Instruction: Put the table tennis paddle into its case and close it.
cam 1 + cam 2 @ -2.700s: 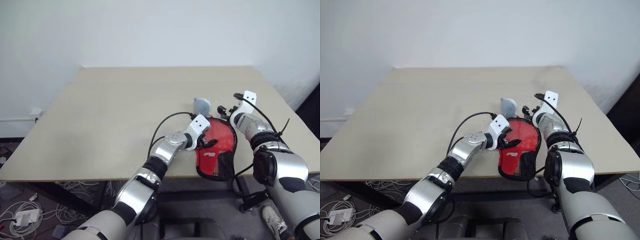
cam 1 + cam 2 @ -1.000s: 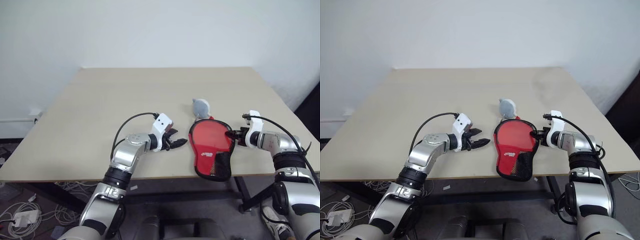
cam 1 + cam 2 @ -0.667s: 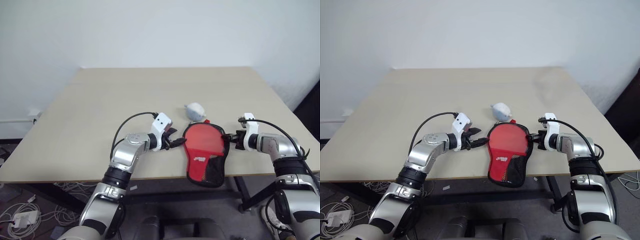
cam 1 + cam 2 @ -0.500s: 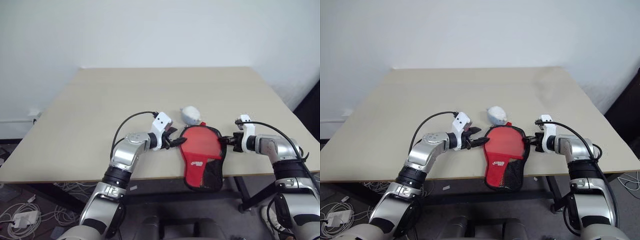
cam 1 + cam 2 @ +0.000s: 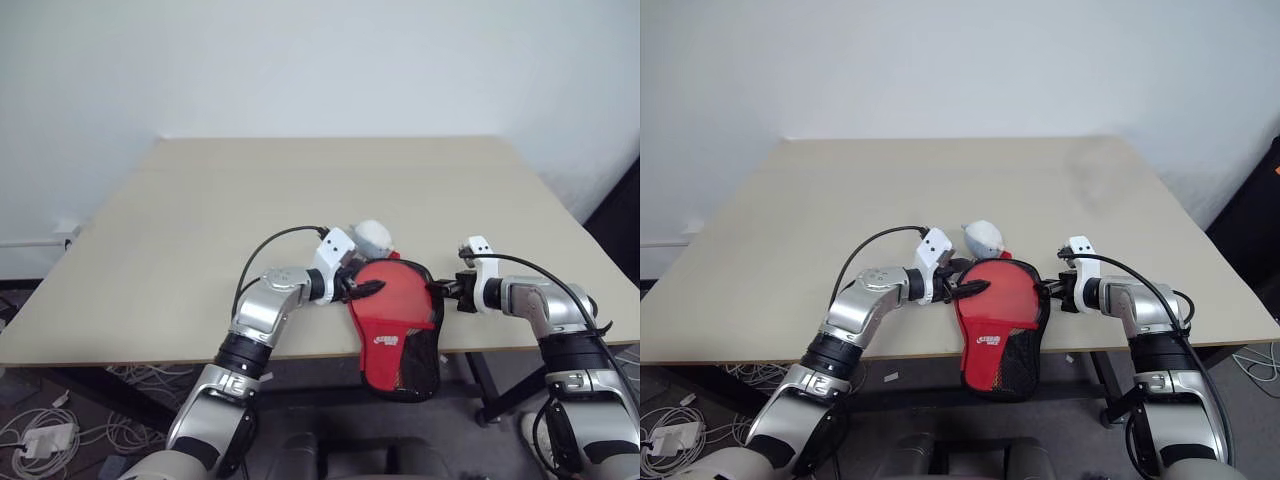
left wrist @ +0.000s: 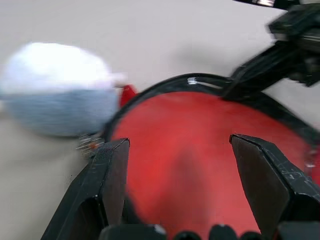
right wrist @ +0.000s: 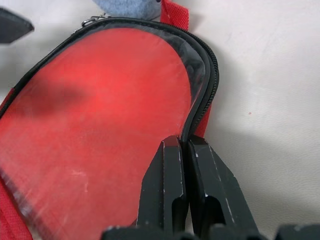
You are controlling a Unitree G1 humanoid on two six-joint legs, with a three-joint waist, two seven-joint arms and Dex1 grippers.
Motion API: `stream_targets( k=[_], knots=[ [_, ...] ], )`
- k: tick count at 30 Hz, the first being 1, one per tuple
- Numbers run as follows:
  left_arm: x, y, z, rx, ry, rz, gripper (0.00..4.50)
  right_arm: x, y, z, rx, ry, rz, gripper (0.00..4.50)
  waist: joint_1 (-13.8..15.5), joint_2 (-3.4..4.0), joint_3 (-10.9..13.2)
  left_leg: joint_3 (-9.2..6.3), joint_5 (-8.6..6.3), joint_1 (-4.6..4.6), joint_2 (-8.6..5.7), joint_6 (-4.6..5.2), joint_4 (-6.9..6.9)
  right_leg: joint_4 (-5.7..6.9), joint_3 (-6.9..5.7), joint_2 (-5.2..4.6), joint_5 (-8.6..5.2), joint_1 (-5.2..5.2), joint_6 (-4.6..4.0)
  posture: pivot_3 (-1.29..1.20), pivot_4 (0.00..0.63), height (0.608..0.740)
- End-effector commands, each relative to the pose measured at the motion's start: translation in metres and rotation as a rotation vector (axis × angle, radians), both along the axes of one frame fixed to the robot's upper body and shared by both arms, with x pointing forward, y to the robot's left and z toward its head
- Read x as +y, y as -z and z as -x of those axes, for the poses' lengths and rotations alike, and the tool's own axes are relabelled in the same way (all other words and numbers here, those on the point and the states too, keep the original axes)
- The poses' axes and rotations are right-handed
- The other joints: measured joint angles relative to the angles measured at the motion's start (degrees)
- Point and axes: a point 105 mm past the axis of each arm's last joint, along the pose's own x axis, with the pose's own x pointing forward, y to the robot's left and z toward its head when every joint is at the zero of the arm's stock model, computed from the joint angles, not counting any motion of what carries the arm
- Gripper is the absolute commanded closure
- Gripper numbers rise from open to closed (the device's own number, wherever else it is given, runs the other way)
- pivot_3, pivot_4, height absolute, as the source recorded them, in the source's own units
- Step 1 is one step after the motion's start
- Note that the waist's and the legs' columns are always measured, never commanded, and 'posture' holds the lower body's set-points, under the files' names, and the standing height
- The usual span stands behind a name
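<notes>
The red case [image 5: 395, 310] lies at the table's front edge, and its narrow end with the black patch hangs over the edge. My right gripper [image 5: 445, 290] is shut on the black zip edging [image 7: 202, 107] on the case's right side. My left gripper [image 5: 365, 290] is open, its fingers [image 6: 112, 170] spread above the case's rounded left part [image 6: 190, 175]. The table tennis paddle is hidden, and I cannot tell whether it is inside the case.
A round white and grey soft thing [image 5: 372, 236] sits just behind the case, beside a short red loop [image 7: 175, 12]. The tan table [image 5: 250, 190] stretches wide to the left and back. Cables lie on the floor [image 5: 40, 430] below left.
The case has slid left and toward the front edge with my right gripper holding it. The white and grey thing moved along with it. My left gripper moved left, then a little back right over the case.
</notes>
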Motion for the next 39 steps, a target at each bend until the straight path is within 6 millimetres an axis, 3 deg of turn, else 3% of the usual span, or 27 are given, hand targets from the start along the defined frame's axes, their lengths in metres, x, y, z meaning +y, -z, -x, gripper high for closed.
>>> stream_targets(
  k=[1, 7, 11, 12, 18, 21, 23, 27, 30, 35, 39],
  knots=[
    [-0.013, -0.01, 0.0, -0.063, 0.05, -0.01, 1.11, 0.011, 0.0, 0.001, 0.006, -0.022, -0.025, 3.75, 0.05, 0.0, 0.0, 0.0, 0.0, 0.03, 0.0, -0.01, 0.0, 0.0, 0.01, -0.01, -0.06, 0.02, 0.02, 0.0, 0.0, 0.716],
    [-0.026, -0.002, 0.001, -0.055, 0.074, -0.023, 1.11, 0.014, -0.004, 0.005, 0.012, -0.027, -0.052, 1.72, 0.21, 0.0, 0.0, 0.0, -0.01, 0.02, -0.03, -0.01, -0.01, 0.0, 0.12, -0.02, -0.02, -0.04, 0.01, 0.0, 0.0, 0.716],
    [-0.029, -0.002, 0.0, -0.052, 0.076, -0.019, 1.11, 0.004, -0.016, -0.009, -0.018, 0.053, -0.103, 0.21, 0.39, -0.01, 0.01, 0.01, -0.01, 0.02, -0.04, 0.0, 0.01, 0.0, 0.15, -0.04, -0.01, -0.04, 0.01, 0.0, 0.0, 0.716],
    [-0.029, -0.002, 0.0, -0.052, 0.078, -0.022, 1.11, 0.002, -0.023, -0.012, -0.042, 0.066, -0.126, 0.03, 0.39, -0.01, 0.01, 0.0, -0.01, 0.02, -0.05, -0.01, 0.01, 0.0, 0.15, -0.05, -0.02, -0.03, 0.0, 0.0, 0.0, 0.716],
    [-0.027, 0.003, -0.001, -0.045, 0.073, -0.037, 1.11, -0.002, -0.051, -0.021, -0.146, 0.07, -0.174, 0.03, 0.42, 0.02, 0.03, 0.0, 0.0, -0.1, -0.1, 0.01, 0.01, 0.0, 0.23, -0.09, 0.06, -0.16, 0.03, 0.0, 0.0, 0.716],
    [-0.025, 0.005, -0.002, -0.036, 0.062, -0.041, 1.11, -0.008, -0.057, -0.03, -0.22, 0.081, -0.058, 0.03, 0.43, 0.02, 0.03, 0.02, 0.0, -0.12, -0.12, 0.01, 0.01, -0.01, 0.22, -0.09, 0.05, -0.16, 0.04, 0.0, 0.0, 0.716],
    [-0.025, 0.005, -0.001, -0.034, 0.06, -0.042, 1.11, -0.009, -0.065, -0.038, -0.244, 0.106, -0.078, 0.03, 0.42, 0.04, 0.03, 0.06, 0.0, -0.13, -0.12, 0.01, 0.01, -0.01, 0.23, -0.09, 0.02, -0.17, 0.04, 0.0, 0.0, 0.716],
    [-0.025, 0.008, -0.001, -0.021, 0.054, -0.044, 1.11, 0.0, -0.072, -0.049, -0.27, 0.106, -0.105, 0.03, 0.4, 0.03, 0.04, 0.06, -0.01, -0.13, -0.11, 0.01, -0.01, -0.02, 0.24, -0.09, 0.05, -0.18, 0.03, 0.0, 0.0, 0.716],
    [-0.027, 0.01, -0.001, -0.001, 0.052, -0.045, 1.11, 0.015, -0.078, -0.059, -0.299, 0.088, -0.137, 0.03, 0.38, 0.04, 0.04, 0.06, 0.0, -0.13, -0.11, 0.01, -0.03, -0.02, 0.25, -0.08, 0.07, -0.19, 0.03, 0.0, 0.0, 0.716],
    [-0.041, 0.009, -0.002, -0.006, 0.066, -0.07, 1.11, 0.07, -0.077, -0.084, -0.286, 0.038, -0.16, 0.03, 0.15, 0.07, 0.06, 0.1, 0.01, -0.12, -0.11, 0.02, -0.03, 0.07, 0.34, -0.04, 0.11, -0.2, 0.0, 0.0, 0.0, 0.716],
    [-0.042, 0.015, 0.001, -0.009, 0.078, -0.104, 1.11, 0.086, -0.072, -0.092, -0.276, 0.036, -0.15, 0.03, 0.58, 0.06, 0.06, 0.06, 0.01, -0.13, -0.16, 0.03, -0.07, 0.05, 0.27, -0.02, 0.08, -0.19, 0.06, 0.0, 0.0, 0.716]
  ],
)
